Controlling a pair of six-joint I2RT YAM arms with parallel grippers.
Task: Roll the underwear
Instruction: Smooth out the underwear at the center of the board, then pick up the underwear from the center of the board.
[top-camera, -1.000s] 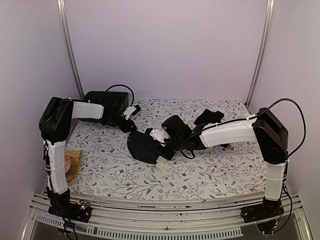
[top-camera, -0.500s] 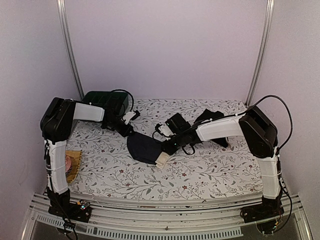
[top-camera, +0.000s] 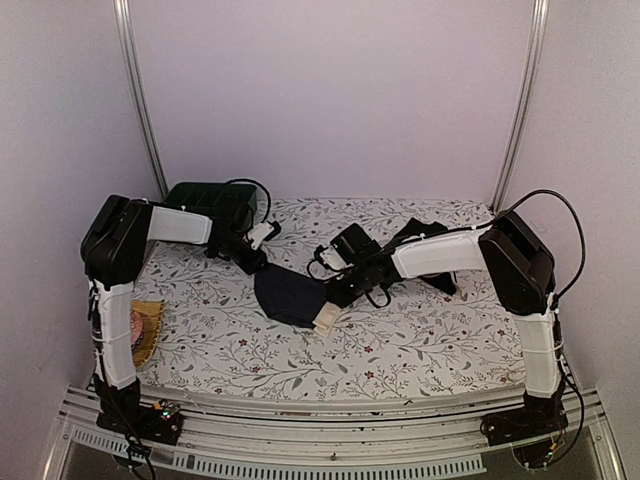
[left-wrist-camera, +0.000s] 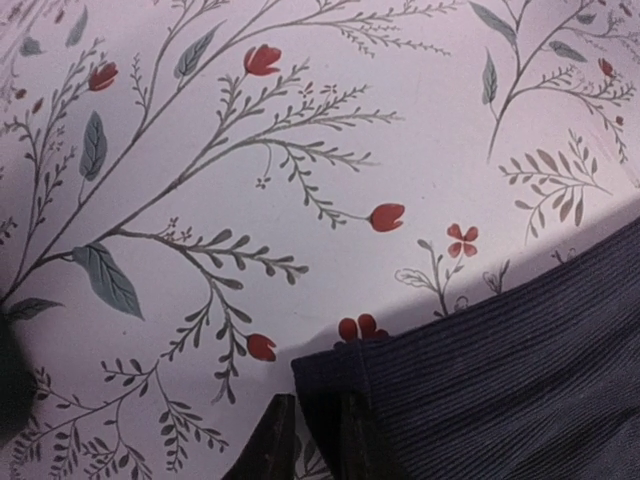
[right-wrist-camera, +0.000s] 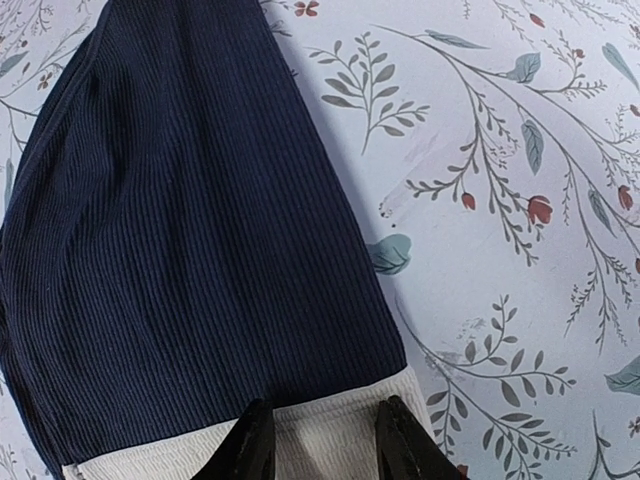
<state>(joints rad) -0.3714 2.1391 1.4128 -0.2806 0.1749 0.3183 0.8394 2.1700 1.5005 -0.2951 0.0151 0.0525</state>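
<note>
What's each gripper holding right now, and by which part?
The right gripper pinches the dark underwear by its cream band. The left gripper sits at a corner hem of it; whether it grips cannot be told.

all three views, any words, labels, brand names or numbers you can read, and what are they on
None can be read in any view.
The dark ribbed underwear and its cream waistband show no tag or print.
The floral tablecloth carries only leaves and flowers.
The yellowish packet beside the left arm's base is too small and blurred to read.
</note>
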